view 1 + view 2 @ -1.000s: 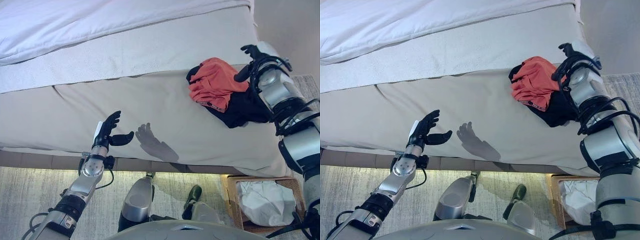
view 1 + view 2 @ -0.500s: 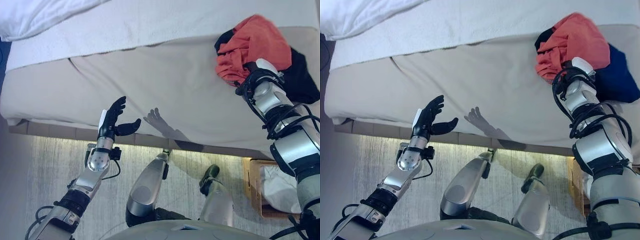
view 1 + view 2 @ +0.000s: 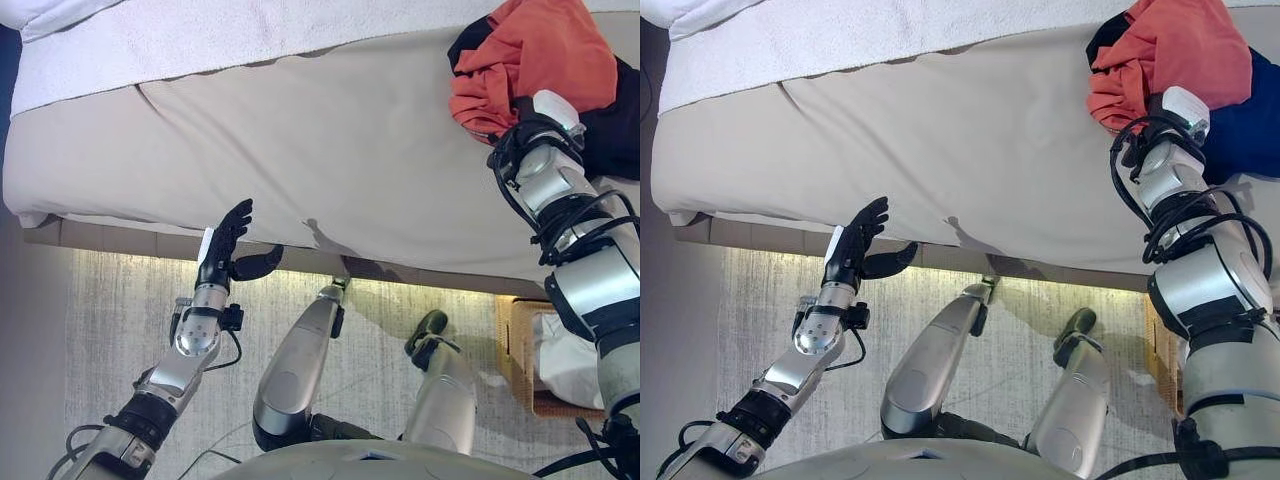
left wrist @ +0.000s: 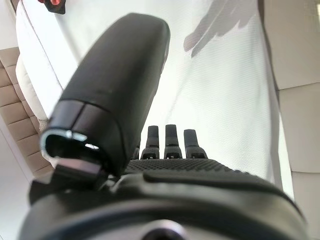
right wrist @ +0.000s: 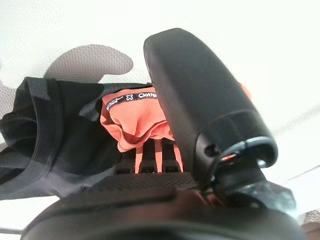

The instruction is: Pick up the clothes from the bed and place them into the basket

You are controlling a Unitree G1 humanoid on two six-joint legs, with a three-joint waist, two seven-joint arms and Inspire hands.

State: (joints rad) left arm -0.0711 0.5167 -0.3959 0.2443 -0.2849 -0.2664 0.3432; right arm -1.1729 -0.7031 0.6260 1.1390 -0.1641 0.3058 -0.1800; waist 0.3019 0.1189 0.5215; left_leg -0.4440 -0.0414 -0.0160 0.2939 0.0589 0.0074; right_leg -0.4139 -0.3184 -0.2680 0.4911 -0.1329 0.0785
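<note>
The orange and dark clothes (image 3: 530, 60) lie heaped near the bed's (image 3: 330, 150) right front corner. The right hand (image 5: 165, 150) reaches into the pile; its fingers have not closed. A shallow hold could lift only the orange piece and leave the dark one behind. The left hand (image 3: 225, 250) hangs released off the front edge. The basket (image 3: 525, 350), on the floor below, already holds white cloth (image 3: 570, 360).

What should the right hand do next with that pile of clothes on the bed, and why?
Probably curl the right hand shut on the orange garment. Its fingers already reach into the orange cloth lying over the dark garment, but no firm grip shows, and the basket waits on the floor below.
</note>
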